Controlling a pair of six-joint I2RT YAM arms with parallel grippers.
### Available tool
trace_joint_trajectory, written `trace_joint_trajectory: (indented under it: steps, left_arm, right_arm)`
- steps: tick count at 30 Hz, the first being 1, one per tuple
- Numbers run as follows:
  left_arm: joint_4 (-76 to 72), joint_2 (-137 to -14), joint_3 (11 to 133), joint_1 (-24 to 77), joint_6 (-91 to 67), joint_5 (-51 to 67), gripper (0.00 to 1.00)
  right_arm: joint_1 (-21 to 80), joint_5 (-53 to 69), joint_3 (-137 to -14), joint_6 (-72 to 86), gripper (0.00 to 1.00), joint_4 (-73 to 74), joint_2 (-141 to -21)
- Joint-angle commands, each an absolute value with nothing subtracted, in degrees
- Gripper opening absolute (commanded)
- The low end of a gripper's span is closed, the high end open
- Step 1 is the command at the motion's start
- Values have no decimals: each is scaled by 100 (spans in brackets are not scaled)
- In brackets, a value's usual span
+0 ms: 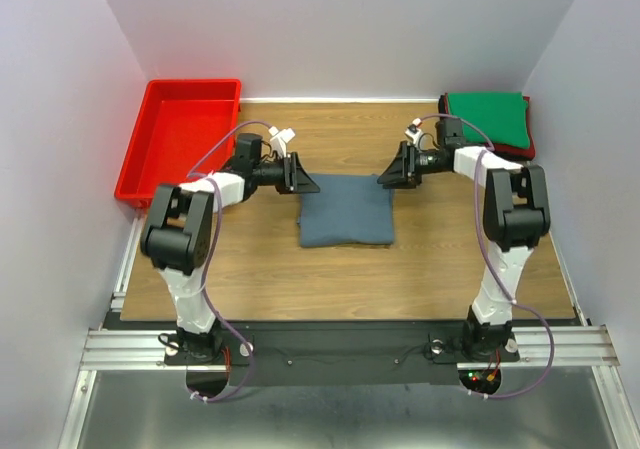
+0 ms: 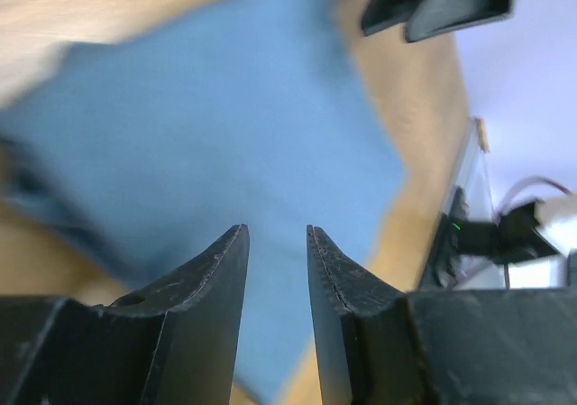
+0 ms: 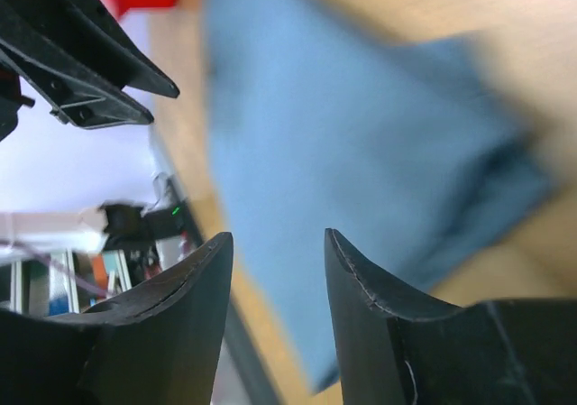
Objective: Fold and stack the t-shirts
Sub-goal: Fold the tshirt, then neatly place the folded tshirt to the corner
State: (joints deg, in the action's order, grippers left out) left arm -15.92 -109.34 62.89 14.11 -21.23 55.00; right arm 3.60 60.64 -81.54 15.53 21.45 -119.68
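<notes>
Arm bases (image 1: 200, 341) stand at the near table (image 1: 300, 269) edge. A folded blue-grey t-shirt (image 1: 346, 209) lies mid-table, with the left gripper (image 1: 297, 174) at its far-left corner and the right gripper (image 1: 390, 174) at its far-right. A green t-shirt (image 1: 487, 117) tops a pile far right, and a red tray (image 1: 190, 83) sits far left.

Left wrist: the gripper's fingers are slightly parted and empty over the blue cloth.

Right wrist: the fingers are wider apart, holding nothing, above the same cloth.
</notes>
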Motion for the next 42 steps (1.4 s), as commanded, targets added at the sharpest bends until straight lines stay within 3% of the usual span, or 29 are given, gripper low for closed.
trace_joint_trajectory:
  steps: [1,6,10,14,17,22,27,34,42]
  left_arm:
    - [-2187,-9871,5776,2002,-2582,5818,42]
    - [-2593,-10299,5344,2478,-2970,5713,37]
    - [-2392,-10834,5291,2409,-2866,5327,33]
    - [-1444,-11250,5676,2005,-2139,4669,30]
    - [-1065,-11154,5888,1776,-1707,4842,28]
    - [-844,-10004,5731,1889,-1037,5448,29]
    - [-992,-9554,5336,2302,-1309,5810,31]
    - [-1793,-10326,4887,2584,-1977,5451,31]
    - [-661,-11109,5290,1750,-873,4641,32]
  right_arm:
    - [878,6460,-7665,1889,48,1916,-10970]
    - [1502,6329,-6857,1828,41,1846,-11047]
    - [1451,5759,-6496,1495,38,1907,-11407]
    - [1021,5037,-6626,872,36,2082,-11864]
    - [853,5010,-7029,590,35,2450,-11910]
    - [940,6046,-7251,790,36,2733,-11234]
    - [1362,6302,-6778,1063,38,2725,-10503]
    - [1424,5845,-6372,547,39,2689,-11284]
    - [633,5203,-6284,88,38,2777,-11619]
